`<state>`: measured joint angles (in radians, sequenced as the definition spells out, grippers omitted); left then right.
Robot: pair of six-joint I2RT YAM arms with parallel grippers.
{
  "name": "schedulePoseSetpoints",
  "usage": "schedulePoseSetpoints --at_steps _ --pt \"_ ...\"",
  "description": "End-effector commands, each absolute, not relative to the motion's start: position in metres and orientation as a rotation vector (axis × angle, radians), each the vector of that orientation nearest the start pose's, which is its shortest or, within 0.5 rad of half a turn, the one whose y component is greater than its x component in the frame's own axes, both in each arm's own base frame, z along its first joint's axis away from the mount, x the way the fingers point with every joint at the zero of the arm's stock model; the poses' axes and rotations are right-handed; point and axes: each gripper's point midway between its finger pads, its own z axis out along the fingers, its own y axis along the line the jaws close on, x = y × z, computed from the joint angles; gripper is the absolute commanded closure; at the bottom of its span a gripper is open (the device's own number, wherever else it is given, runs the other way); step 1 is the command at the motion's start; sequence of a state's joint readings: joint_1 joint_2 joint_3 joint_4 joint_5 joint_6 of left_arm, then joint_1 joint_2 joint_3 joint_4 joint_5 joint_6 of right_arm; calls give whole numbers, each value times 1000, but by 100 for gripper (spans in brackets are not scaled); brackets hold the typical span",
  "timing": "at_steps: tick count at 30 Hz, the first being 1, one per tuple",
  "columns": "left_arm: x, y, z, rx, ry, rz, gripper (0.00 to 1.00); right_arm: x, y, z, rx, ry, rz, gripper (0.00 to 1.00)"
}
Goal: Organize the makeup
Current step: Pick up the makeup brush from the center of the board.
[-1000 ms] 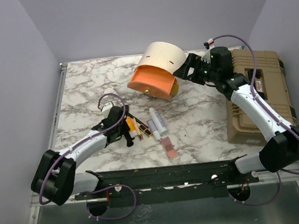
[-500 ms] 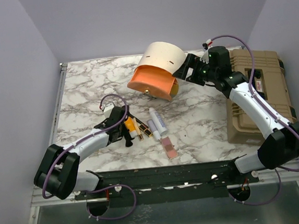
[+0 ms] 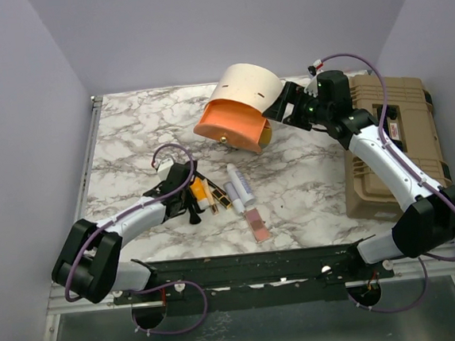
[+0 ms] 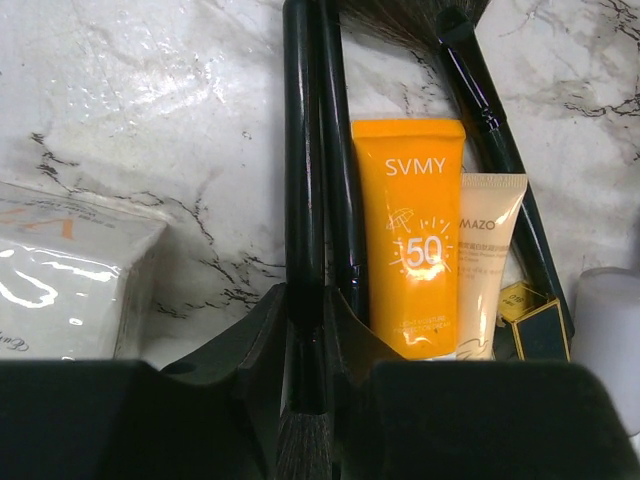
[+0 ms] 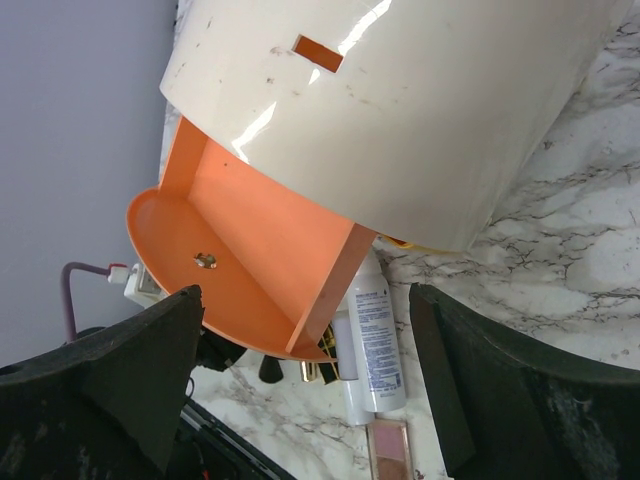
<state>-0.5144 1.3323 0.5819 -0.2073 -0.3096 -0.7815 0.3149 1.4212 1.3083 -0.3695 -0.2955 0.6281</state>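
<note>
My left claw (image 4: 305, 300) pinches a slim black brush (image 4: 302, 150) on the glossy marbled tabletop (image 4: 150, 120); my right claw (image 5: 305, 298) gapes wide.

Table top (image 3: 129, 139): marble-patterned, polished, throws back glare.
Orange tube (image 4: 415, 240): smooth plastic, satin sheen, printed.
Beige tube (image 4: 487, 250), at its 3 o'clock: same soft plastic.
Brush handle (image 4: 303, 150), at its 9 o'clock: black, lacquer-glossy.
White packet (image 4: 70, 280), 8 o'clock in the left wrist view: shiny clear film (creased highlights).
Cream case (image 5: 400, 110): glossy hard plastic, scuffed; orange lining (image 5: 250, 240) duller.
Toolbox (image 3: 392, 140), table's 3 o'clock: tan, matt moulded plastic.
</note>
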Motion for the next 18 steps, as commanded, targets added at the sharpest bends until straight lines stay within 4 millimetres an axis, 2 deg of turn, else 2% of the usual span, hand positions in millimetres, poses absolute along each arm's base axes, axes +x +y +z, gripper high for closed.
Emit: schedulePoseSetpoints --at_steps 1,7,8,9,18 --pt "255 -120 5 -456 2511 -134 79 380 201 268 159 2156 855 9" --pt "256 -119 7 -439 2507 -129 76 380 199 270 161 2149 840 9" --pt "255 -121 6 -427 2512 -135 63 380 198 271 157 2150 838 9" --pt "255 -121 6 -415 2519 -138 59 380 198 271 156 2152 835 9" --pt "238 -124 8 -444 2531 -218 60 381 197 272 157 2151 826 8"
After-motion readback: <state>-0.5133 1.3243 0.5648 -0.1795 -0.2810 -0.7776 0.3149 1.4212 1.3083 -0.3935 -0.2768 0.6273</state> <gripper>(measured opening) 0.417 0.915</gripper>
